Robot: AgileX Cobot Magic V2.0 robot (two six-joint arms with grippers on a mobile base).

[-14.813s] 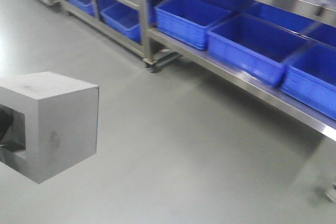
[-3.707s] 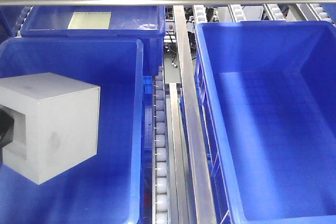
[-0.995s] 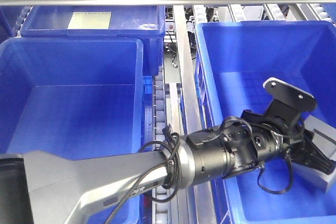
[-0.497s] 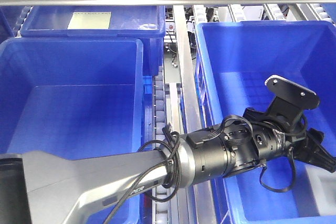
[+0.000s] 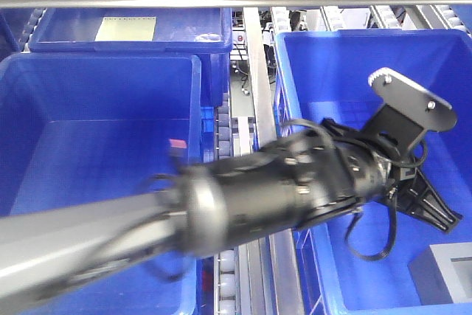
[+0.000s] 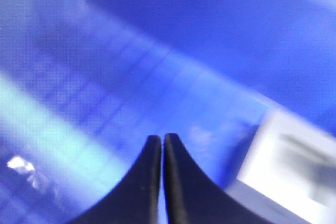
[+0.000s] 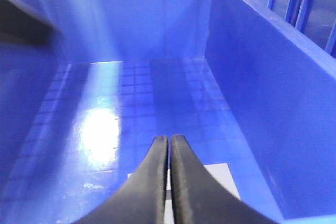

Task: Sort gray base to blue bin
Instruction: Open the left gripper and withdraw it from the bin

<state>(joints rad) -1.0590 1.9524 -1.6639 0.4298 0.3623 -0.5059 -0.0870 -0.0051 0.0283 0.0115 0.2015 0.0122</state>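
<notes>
On the front camera I see the gray base (image 5: 441, 278) lying on the floor of the blue bin (image 5: 346, 57), down in the near right corner close to the front wall. Nothing grips it; it rests free on the bin's grid floor.

One arm (image 5: 243, 208) reaches across the frame from the lower left into that bin, blurred along most of its length. Going by the wrist views I take it for my left arm, though the front view alone does not prove it. Its dark gripper end hangs above the block, up and to the left of it, apart from it.

On the left wrist camera the left gripper (image 6: 161, 142) has its jaws pressed together, tips all but touching, with nothing between them. The view is blurred, but I can make out the grid floor beneath and the pale block (image 6: 286, 169) off to the lower right of the fingertips, apart from them.

On the right wrist camera the right gripper (image 7: 169, 142) also has its jaws closed tip to tip and holds nothing. It looks down into a blue bin with a square-grid floor (image 7: 136, 98), and a pale flat patch (image 7: 223, 174) lies just beneath the tips; what it is I cannot tell.

A second blue bin (image 5: 96, 145) stands to the left on the roller shelf (image 5: 225, 204).
</notes>
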